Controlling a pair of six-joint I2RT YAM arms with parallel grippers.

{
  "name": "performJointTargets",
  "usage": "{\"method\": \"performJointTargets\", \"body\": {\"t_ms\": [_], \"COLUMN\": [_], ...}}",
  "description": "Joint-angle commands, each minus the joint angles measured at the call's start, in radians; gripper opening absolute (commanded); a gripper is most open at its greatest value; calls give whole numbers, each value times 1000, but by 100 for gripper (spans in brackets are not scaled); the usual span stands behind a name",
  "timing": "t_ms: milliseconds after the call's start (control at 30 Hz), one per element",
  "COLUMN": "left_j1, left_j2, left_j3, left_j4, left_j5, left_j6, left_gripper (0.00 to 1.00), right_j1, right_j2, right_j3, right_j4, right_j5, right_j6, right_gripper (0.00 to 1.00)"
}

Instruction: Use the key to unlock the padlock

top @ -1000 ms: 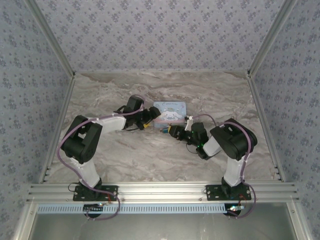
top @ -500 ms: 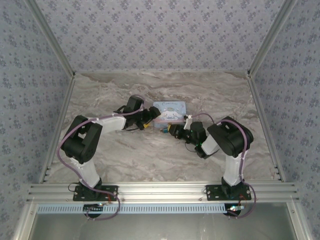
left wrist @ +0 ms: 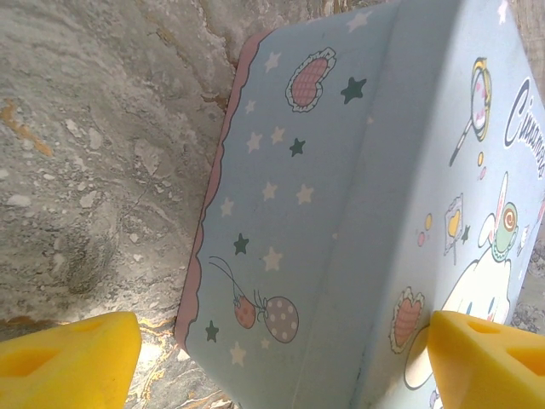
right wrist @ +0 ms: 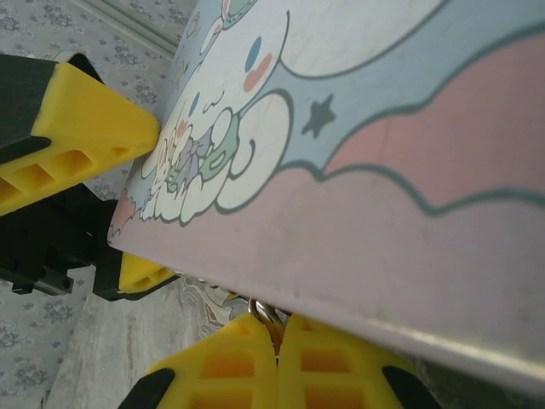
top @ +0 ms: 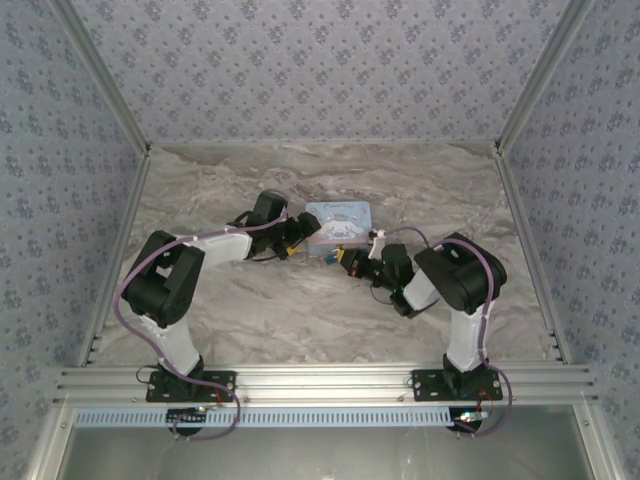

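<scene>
Top view: a grey-beige marbled table (top: pixel 250 320) sits between 3 walls (top: pixel 320 70) papered in a blue-grey flower print, with aluminium rails (top: pixel 320 380) along the near edge. The tin (top: pixel 340 215) lies mid-table. The left gripper (top: pixel 297 238) is at the tin's left end, and the right gripper (top: pixel 345 262) is at its near edge. The padlock (top: pixel 327 258) shows as a blue speck on the table, just beside the tin's near edge, at the right gripper's tip. The key is too small to make out.

Left wrist: the 2 yellow fingers (left wrist: pixel 77 358) are spread wide, one on either side of the tin's corner, with veined stone to the tin's left.

Right wrist: the 2 yellow fingers (right wrist: pixel 213 366) are clenched together under the tin's edge, pinching a silvery loop (right wrist: pixel 264 312). I cannot tell whether it belongs to the key or the shackle. The left gripper's fingers flank the tin's left end.
</scene>
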Motion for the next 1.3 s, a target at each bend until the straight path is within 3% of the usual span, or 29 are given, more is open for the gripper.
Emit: {"method": "performJointTargets", "body": {"t_ms": [0, 900, 1100, 1267], "left_j1": [-4, -1, 9, 27], "left_j2": [0, -12, -81, -176], "left_j3": [-42, -46, -42, -41], "left_j4": [-100, -108, -87, -83], "left_j5": [-32, -32, -31, -51], "left_j6": [6, 26, 64, 117], "left_gripper": [86, 87, 92, 99], "right_j1": [-19, -99, -123, -134], "right_j2": [-19, -134, -274, -477], "right_j3": [-25, -66, -79, -75], "right_j4": [14, -33, -226, -532], "right_j5": [47, 56, 54, 35], "right_j6": [4, 26, -50, -154], "right_gripper": [1, 0, 0, 0]}}
